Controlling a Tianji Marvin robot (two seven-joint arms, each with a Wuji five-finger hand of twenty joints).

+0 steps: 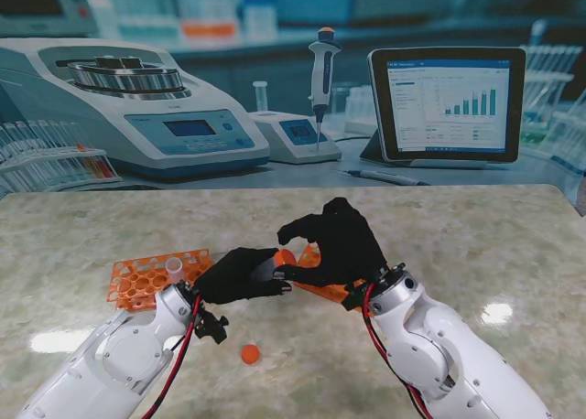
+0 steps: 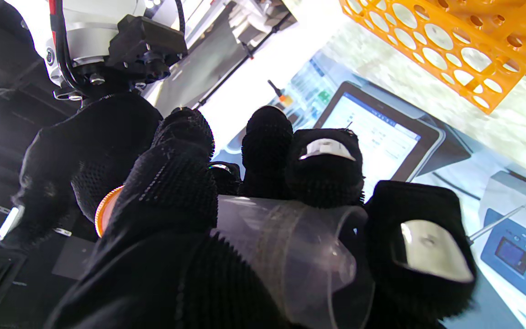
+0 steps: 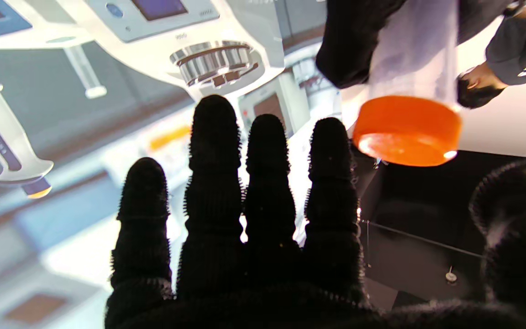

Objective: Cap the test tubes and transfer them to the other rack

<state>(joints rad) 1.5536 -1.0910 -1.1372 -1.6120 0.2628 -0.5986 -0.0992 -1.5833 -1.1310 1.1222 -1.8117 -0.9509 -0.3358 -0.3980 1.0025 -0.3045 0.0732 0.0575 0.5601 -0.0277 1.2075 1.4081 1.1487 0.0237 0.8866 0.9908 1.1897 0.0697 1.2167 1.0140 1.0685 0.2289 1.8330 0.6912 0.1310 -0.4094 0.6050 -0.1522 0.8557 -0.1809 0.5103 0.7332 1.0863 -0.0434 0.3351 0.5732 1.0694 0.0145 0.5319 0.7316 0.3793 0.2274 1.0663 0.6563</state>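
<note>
My left hand (image 1: 240, 274) is wrapped in a black knitted glove with a nubbly weave, and its fingers are curled around a clear plastic test tube (image 2: 290, 256), a smooth cylinder that I hold on its side above the marble-patterned table (image 1: 476, 245). From the left wrist camera I see metal plates on two fingertips. An orange cap (image 3: 407, 130), round and glossy with a flat face, sits on the tube's end, which points toward my right hand (image 1: 337, 241). That hand, gloved the same way, hovers just beside the cap with its four fingers (image 3: 267, 183) curved forward and slightly spread and the thumb held apart; it grips nothing.

On my left an orange plastic rack (image 1: 146, 277), a flat grid of round holes, lies on the table with one clear tube (image 1: 174, 270) standing upright in it near my left wrist. A second orange rack (image 1: 320, 286) lies mostly hidden under my right hand; I cannot tell what it holds. A loose orange cap (image 1: 249, 353), a small disc, lies on the table nearer to me, between my two forearms.
</note>
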